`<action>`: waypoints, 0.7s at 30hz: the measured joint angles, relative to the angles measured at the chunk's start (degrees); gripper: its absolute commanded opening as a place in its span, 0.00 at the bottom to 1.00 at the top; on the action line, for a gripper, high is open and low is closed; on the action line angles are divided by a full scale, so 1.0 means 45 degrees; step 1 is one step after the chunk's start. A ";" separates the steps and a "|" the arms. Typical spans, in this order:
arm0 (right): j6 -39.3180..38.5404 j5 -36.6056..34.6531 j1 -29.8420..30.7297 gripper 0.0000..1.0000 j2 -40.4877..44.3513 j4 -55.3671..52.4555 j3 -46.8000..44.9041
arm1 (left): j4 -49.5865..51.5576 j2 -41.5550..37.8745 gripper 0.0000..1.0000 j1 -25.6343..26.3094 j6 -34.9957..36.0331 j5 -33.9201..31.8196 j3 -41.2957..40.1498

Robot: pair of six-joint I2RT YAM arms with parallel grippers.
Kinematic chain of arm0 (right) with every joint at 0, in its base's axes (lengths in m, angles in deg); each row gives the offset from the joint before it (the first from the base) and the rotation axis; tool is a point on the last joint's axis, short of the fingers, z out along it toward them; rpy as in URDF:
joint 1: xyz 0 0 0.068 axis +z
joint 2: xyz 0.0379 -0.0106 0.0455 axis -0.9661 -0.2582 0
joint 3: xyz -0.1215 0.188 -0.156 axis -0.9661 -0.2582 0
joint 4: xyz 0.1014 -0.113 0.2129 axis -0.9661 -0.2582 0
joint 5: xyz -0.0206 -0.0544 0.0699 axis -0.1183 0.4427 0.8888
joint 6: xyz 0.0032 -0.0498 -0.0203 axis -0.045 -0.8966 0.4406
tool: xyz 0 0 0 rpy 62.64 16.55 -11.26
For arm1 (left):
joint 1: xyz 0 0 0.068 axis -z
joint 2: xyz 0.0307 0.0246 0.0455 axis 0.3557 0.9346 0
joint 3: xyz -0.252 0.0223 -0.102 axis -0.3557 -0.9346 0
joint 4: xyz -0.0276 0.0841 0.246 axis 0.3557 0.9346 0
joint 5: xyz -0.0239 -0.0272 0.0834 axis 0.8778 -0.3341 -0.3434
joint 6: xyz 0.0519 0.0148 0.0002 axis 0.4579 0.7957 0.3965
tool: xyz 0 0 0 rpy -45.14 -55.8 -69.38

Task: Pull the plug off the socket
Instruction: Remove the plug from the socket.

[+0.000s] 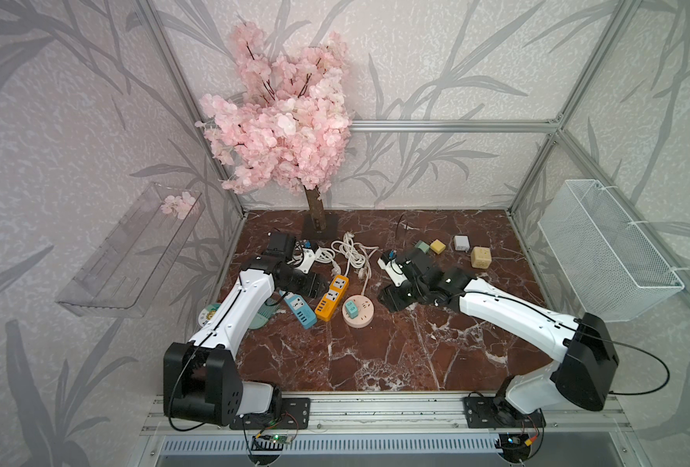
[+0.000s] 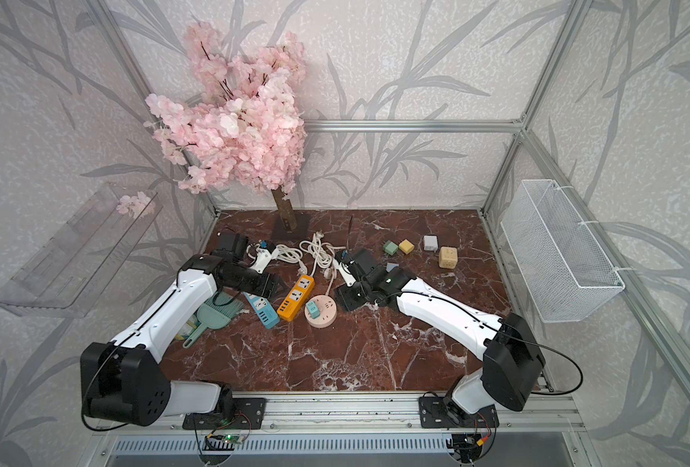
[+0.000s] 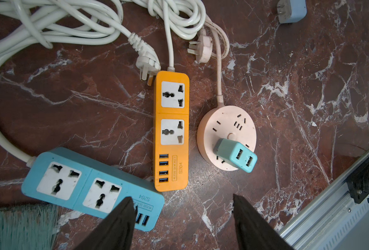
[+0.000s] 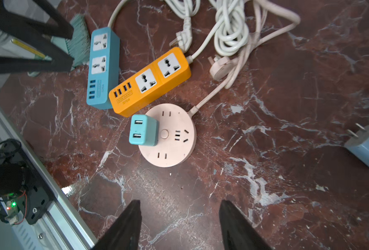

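Leaf-patterned walls point(image 1: 456, 60), red marble tabletop point(image 1: 375, 356)

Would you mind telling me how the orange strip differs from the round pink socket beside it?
The orange strip is a long bar; the pink socket is a flat disc. The orange strip's two outlets are empty; the pink socket has a teal plug standing in it. The orange strip carries four blue USB ports; the pink socket shows none. Both lie flat on the marble table.
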 measured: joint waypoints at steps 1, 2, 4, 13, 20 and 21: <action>-0.0078 -0.0073 0.0238 0.61 -0.0155 -0.0092 0.0087 | -0.0010 0.0000 0.73 -0.0024 -0.0053 0.0000 -0.0010; -0.0185 -0.0160 0.0549 0.61 -0.0345 -0.0262 0.0223 | -0.0034 0.0000 0.73 -0.0073 -0.0083 0.0000 -0.0015; -0.0364 -0.0316 0.1112 0.61 -0.0699 -0.0452 0.0471 | -0.0073 0.0015 0.73 -0.0112 -0.0151 0.0000 -0.0015; -0.0884 -0.0665 0.2322 0.61 -0.2385 -0.1035 0.1642 | -0.0102 0.0160 0.73 -0.0112 -0.0228 -0.0029 -0.0015; -0.1035 -0.0962 0.2681 0.60 -0.4493 -0.1248 0.3526 | -0.0102 0.0253 0.72 -0.0112 -0.0233 -0.0044 -0.0015; -0.1039 -0.1025 0.2691 0.60 -0.4745 -0.1321 0.3784 | -0.0102 0.0253 0.72 -0.0112 -0.0233 -0.0044 -0.0015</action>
